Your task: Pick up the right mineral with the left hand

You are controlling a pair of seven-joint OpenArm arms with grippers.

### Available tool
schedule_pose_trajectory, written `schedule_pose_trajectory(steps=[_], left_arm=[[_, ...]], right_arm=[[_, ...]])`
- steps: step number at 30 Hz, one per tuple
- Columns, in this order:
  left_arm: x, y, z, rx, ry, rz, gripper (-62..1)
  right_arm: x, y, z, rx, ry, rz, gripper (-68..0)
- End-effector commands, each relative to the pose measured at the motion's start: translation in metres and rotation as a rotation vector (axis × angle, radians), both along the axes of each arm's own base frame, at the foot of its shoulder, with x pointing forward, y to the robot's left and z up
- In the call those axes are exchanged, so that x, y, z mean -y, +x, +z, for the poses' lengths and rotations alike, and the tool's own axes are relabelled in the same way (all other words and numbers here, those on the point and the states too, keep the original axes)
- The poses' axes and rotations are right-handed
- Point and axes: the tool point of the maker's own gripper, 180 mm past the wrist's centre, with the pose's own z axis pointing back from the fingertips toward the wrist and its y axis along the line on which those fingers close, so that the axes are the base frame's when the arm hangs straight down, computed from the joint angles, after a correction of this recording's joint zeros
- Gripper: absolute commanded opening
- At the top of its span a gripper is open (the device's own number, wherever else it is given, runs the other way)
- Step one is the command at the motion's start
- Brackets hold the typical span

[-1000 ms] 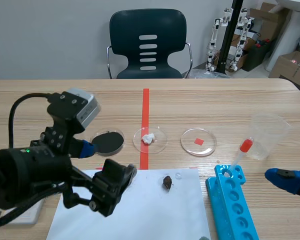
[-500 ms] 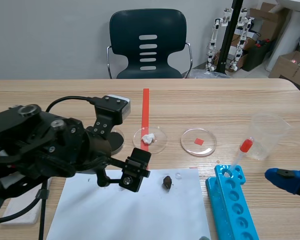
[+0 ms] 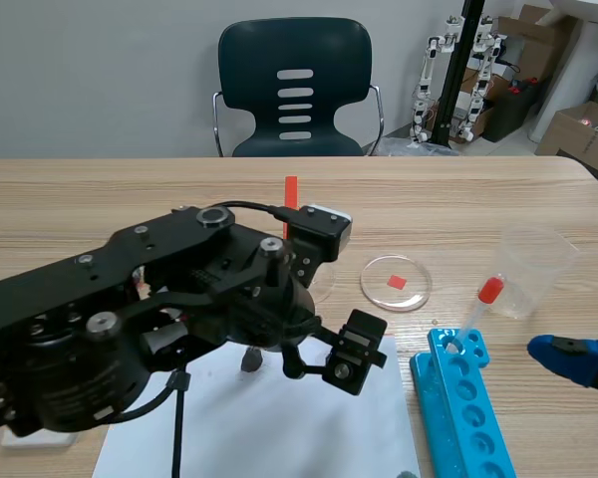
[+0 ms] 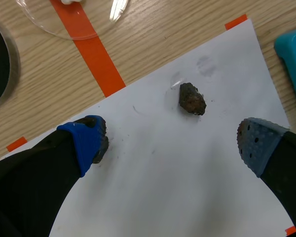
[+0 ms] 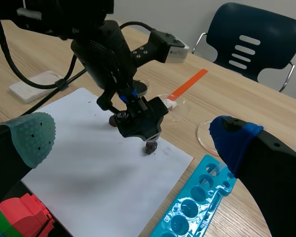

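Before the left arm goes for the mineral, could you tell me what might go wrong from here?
1. The mineral lies ahead of the open left gripper, not between its fingers, so closing now would likely miss it.
2. A second dark lump sits right beside the blue pad, and descending could knock it.
3. The mineral is small and rests on paper, so the pads may push it or drag the sheet.

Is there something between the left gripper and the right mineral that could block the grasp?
Nothing visible does. The left gripper hangs open over the white paper, and the right mineral lies just ahead of its fingers, with only bare paper between. A second dark lump sits beside one finger, off to the side.
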Motion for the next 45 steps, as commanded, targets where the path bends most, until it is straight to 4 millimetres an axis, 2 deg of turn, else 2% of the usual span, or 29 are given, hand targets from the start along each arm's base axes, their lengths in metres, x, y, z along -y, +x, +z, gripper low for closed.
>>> schedule_pose_trajectory(steps=[1, 9, 20, 24, 28, 33, 40, 45], left_arm=[[0.007, 0.006, 0.004, 0.007, -0.003, 0.002, -4.8], [0.027, 0.01, -0.006, -0.033, 0.03, -0.007, -4.8], [0.037, 0.013, -0.024, -0.097, 0.094, 0.012, -4.8], [0.039, 0.013, -0.031, -0.117, 0.114, 0.02, -9.1], [0.039, 0.011, -0.036, -0.133, 0.129, 0.026, -9.9], [0.039, 0.009, -0.041, -0.146, 0.141, 0.029, -18.3], [0.04, 0.01, -0.041, -0.14, 0.139, 0.03, -24.0], [0.042, 0.013, -0.04, -0.121, 0.129, 0.03, -25.7]], right_arm=[[0.0, 0.003, 0.008, 0.028, 0.019, 0.0, 0.4], [0.0, 0.003, 0.008, 0.028, 0.019, 0.0, 0.4], [0.0, 0.003, 0.008, 0.028, 0.019, 0.0, 0.4], [0.0, 0.003, 0.008, 0.028, 0.019, 0.0, 0.4], [0.0, 0.003, 0.008, 0.028, 0.019, 0.0, 0.4], [0.0, 0.003, 0.008, 0.028, 0.019, 0.0, 0.4], [0.0, 0.003, 0.008, 0.028, 0.019, 0.0, 0.4], [0.0, 0.003, 0.008, 0.028, 0.019, 0.0, 0.4]])
